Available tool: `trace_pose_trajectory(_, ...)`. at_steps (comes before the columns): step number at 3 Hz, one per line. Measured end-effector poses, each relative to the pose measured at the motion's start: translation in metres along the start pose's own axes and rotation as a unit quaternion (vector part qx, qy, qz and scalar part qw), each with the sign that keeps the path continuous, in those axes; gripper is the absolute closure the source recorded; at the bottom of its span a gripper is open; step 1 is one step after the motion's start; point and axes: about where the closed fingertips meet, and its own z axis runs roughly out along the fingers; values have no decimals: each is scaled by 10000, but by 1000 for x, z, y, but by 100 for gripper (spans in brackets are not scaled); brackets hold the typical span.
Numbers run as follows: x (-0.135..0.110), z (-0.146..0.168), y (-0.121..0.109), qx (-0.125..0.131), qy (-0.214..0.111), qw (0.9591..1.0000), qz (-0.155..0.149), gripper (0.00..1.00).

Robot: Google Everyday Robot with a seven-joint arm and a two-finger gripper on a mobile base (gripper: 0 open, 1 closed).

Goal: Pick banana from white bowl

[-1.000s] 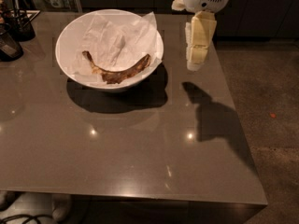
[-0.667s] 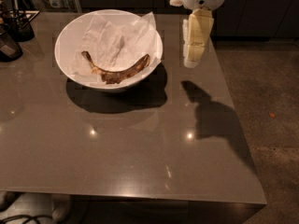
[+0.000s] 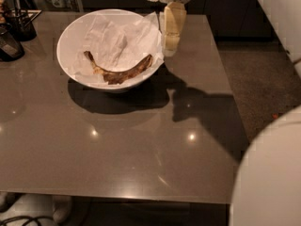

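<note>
The white bowl (image 3: 77, 74) stands on the grey table at the back left, lined with crumpled white paper (image 3: 117, 36). The banana (image 3: 120, 72), dark brown and curved, lies in the bowl near its front wall, stem to the left. My gripper (image 3: 170, 47) hangs from above, just right of the bowl's right rim and above the table. It is beside the bowl, not over the banana, and holds nothing.
The grey table (image 3: 141, 145) has its right edge near the gripper and its front edge at the bottom. A dark wire holder (image 3: 21, 22) and a dark object (image 3: 8, 44) stand at the far left. A white robot part (image 3: 270, 173) fills the lower right corner.
The gripper has moved left, closer to the bowl's right rim. The white robot part has come into view at lower right. The banana and bowl have not moved.
</note>
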Motion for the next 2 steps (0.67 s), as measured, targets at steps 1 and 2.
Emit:
trace_pose_trajectory(1, -14, 23, -21, -105, 13, 9999, -86, 0)
trace_pose_trajectory(2, -19, 25, -27, 77, -158, 9998, -44, 0)
